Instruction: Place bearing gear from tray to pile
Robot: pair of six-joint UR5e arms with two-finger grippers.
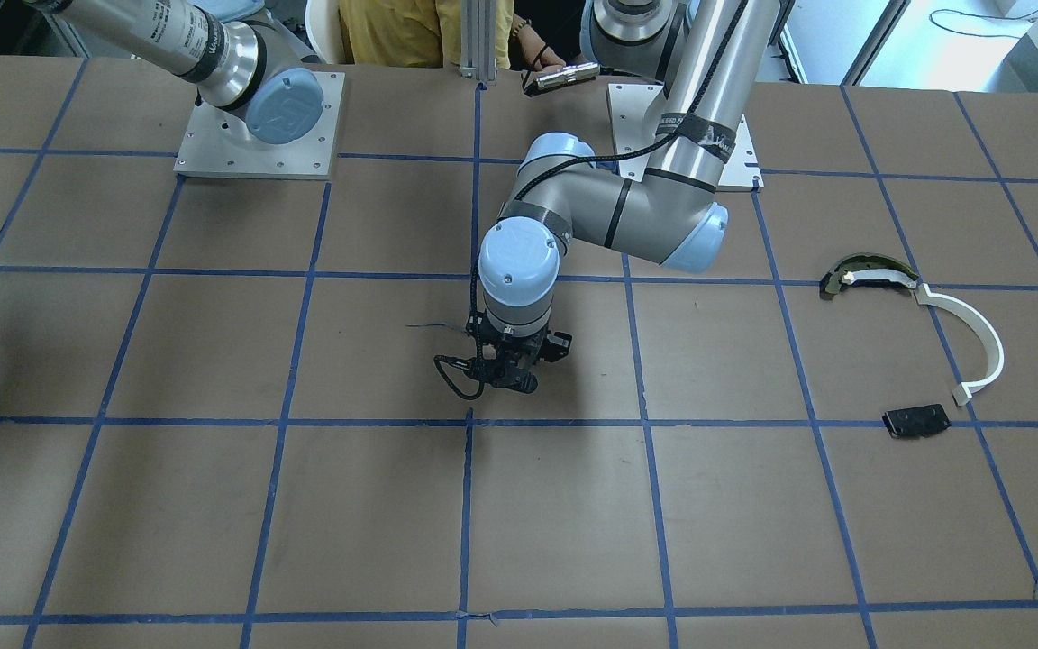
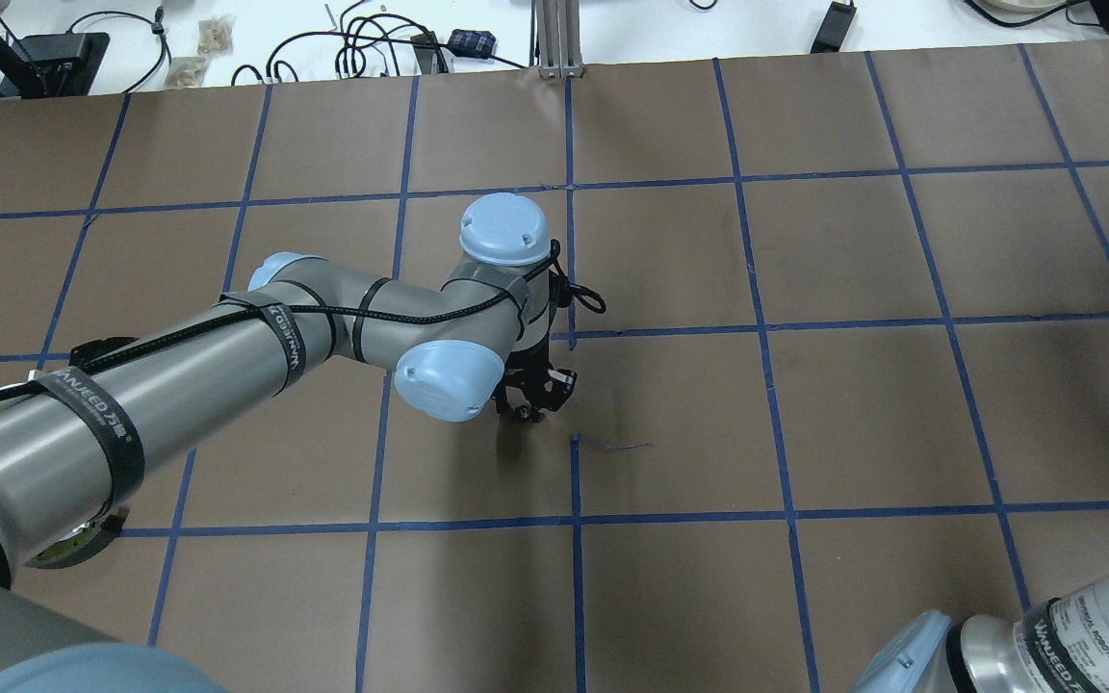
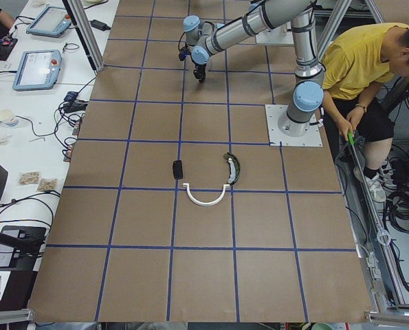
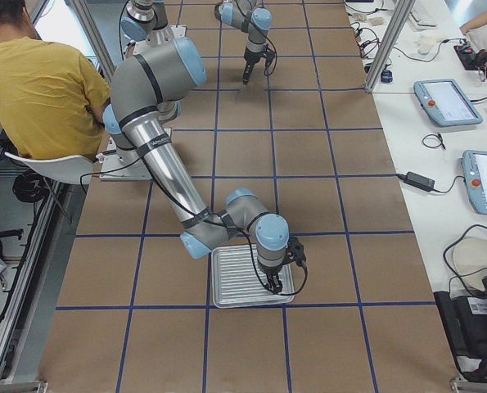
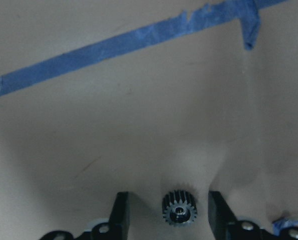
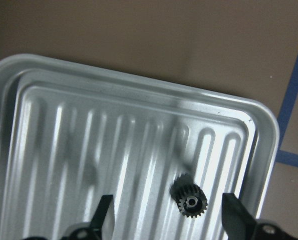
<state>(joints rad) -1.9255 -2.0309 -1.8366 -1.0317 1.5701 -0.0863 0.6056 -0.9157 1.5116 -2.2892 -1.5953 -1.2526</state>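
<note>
Though near gear (image 6: 189, 202), right end effector (image 6: 168, 201) half-offscreen.

Brown table (image 1: 213, 505) carries a blue tape grid; ribbed tray (image 6: 63, 125) is silver, bearing gear (image 6: 190, 201) black.

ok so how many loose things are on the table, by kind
bearing gear: 2
tray: 1
white arc strip: 1
dark olive curved piece: 1
flat black plate: 1
total: 6
</note>
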